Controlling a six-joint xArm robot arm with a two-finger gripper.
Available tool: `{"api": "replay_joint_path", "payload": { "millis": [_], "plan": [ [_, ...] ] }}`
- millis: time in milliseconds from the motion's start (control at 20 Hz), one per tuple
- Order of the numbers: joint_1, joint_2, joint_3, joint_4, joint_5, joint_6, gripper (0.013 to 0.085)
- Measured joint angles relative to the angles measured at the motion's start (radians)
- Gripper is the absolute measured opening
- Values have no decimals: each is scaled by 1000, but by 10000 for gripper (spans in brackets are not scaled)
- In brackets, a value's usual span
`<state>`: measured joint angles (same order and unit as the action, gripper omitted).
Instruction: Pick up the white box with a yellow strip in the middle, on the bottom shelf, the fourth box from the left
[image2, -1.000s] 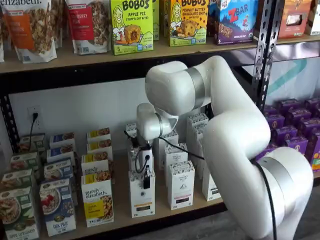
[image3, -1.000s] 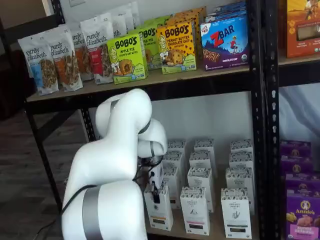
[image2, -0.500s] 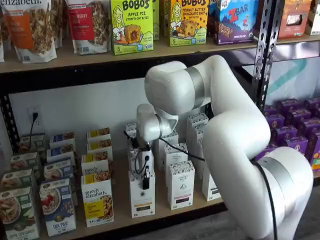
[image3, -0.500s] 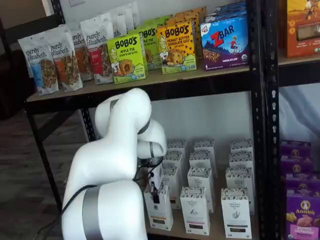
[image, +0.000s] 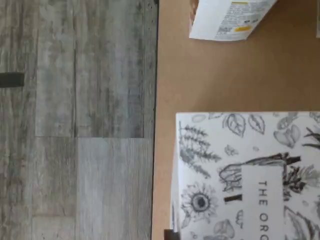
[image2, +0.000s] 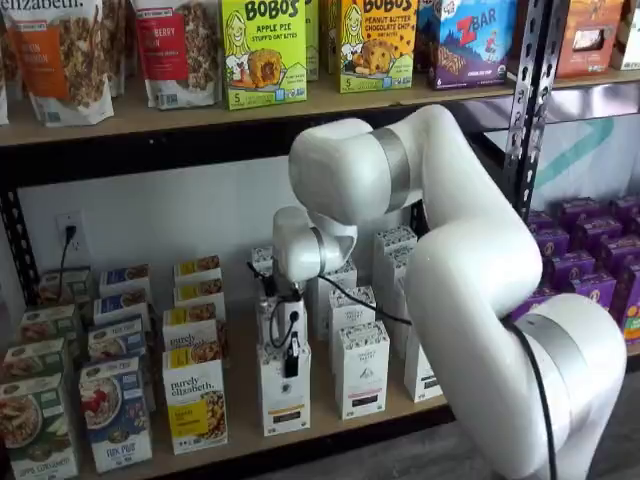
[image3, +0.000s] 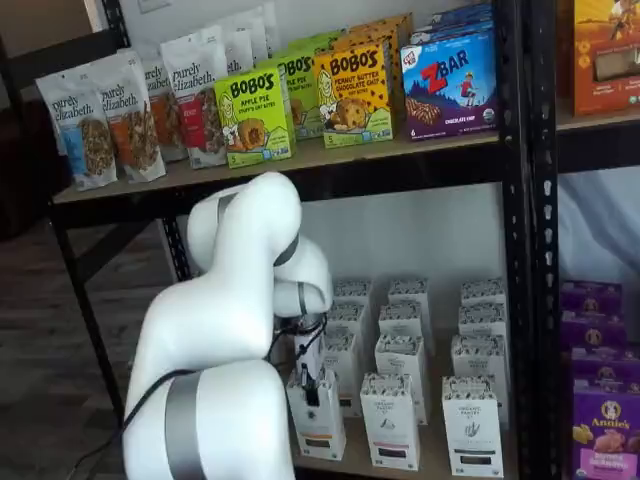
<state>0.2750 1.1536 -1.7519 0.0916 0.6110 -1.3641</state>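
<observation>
The white box (image2: 284, 398) stands at the front of the bottom shelf (image2: 240, 360), with a dark-speckled top and a black lower label with an amber strip. It also shows in a shelf view (image3: 317, 425). The gripper (image2: 292, 358) hangs over the box's top front, and one black finger (image2: 292, 362) lies against its upper face. It also shows in a shelf view (image3: 309, 388). No gap between the fingers shows. The wrist view looks down on the box's patterned top (image: 250, 175) and the tan board (image: 225, 75).
Like white cartons (image2: 361, 368) stand right of it in rows. A yellow-panelled granola box (image2: 196, 400) stands to its left, and its edge shows in the wrist view (image: 225, 20). Grey plank floor (image: 75, 125) lies past the shelf's black front edge. Purple boxes (image2: 590, 260) fill the far right.
The arm's upper joints have shifted slightly. The gripper and the white box stay almost where they were.
</observation>
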Motion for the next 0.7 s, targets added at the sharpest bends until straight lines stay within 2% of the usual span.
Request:
{"api": "replay_joint_path", "payload": {
  "millis": [350,700],
  "plan": [
    [12,-81,120,12,-26,0,490],
    [35,-213,325,47,-100,-13,490]
  ]
}}
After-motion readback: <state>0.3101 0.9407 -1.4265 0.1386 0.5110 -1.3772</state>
